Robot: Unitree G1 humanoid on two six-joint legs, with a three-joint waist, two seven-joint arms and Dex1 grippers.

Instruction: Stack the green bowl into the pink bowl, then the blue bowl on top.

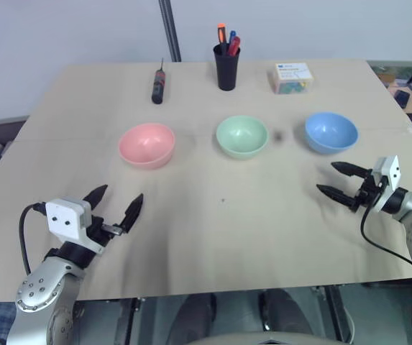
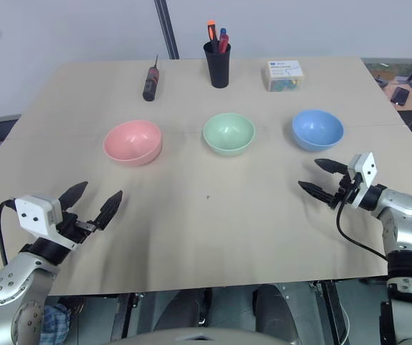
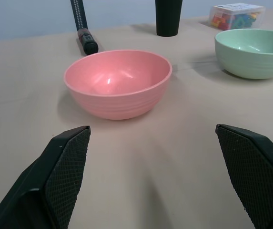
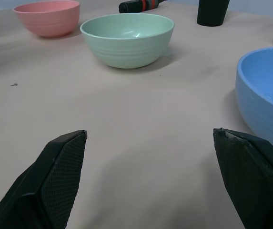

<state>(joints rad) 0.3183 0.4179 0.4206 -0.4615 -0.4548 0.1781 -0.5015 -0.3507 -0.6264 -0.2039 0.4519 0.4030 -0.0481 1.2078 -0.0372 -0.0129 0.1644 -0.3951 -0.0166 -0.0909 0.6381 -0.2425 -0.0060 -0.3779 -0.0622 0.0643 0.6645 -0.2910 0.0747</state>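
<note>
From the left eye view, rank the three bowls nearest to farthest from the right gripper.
1. Blue bowl, just beyond the right gripper.
2. Green bowl, mid-table.
3. Pink bowl, far left.

Pink bowl (image 1: 147, 145), green bowl (image 1: 241, 136), blue bowl (image 1: 331, 132) in a row (all apart) on table (image 1: 213, 230).

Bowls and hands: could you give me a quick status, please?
Both hands open, empty: left hand, right hand. Pink bowl, green bowl, blue bowl apart, unstacked. Nothing between them.
</note>
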